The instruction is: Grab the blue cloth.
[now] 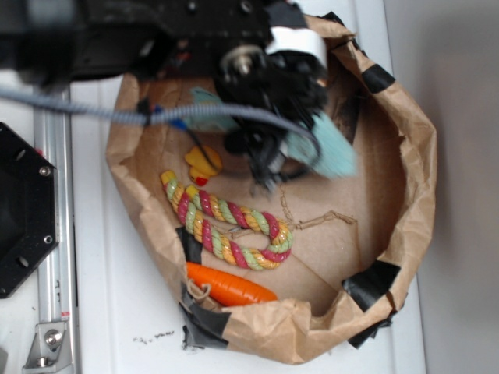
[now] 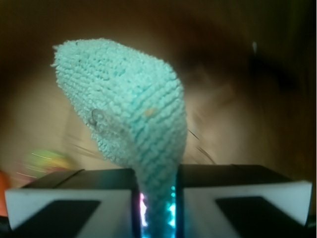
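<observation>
**Cloth pinched, hanging from the jaws**

The gripper (image 2: 156,198) is closed on the cloth (image 2: 133,114), jaws clamping one narrow fold, the rest lifted over the bag (image 1: 405,234). Risk: so thin a pinch could slip if the arm jerks. In the bag, left to right: a rope (image 1: 226,226), a carrot (image 1: 230,287), a chain (image 1: 316,220).

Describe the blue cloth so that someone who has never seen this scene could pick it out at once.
Find the crumpled brown paper bag lying open on the white surface. The black gripper reaches into its upper part, and the blue cloth hangs pinched between the gripper's fingers. It is the only pale teal, fuzzy terry piece there, unlike the striped rope toy, the orange carrot and the small yellow toy on the bag's floor.
</observation>
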Controlling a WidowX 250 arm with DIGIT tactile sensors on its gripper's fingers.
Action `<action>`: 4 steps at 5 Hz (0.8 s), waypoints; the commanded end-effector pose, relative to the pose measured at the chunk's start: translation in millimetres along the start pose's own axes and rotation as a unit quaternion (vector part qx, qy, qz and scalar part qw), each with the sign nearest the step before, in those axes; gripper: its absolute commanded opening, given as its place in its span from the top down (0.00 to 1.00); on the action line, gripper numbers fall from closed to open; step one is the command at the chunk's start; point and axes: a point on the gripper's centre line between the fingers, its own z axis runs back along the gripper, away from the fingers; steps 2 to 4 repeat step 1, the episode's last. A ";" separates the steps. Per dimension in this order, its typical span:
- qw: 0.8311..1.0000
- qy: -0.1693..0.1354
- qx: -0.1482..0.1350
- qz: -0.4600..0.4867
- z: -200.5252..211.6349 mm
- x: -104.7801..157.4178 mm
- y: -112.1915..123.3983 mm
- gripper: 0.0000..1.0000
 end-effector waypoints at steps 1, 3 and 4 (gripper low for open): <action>1.000 -0.012 0.004 0.014 45.5 33.2 -33.4 1.00; 1.000 -0.012 0.004 0.014 45.5 33.2 -33.4 1.00; 1.000 -0.012 0.004 0.014 45.5 33.2 -33.4 1.00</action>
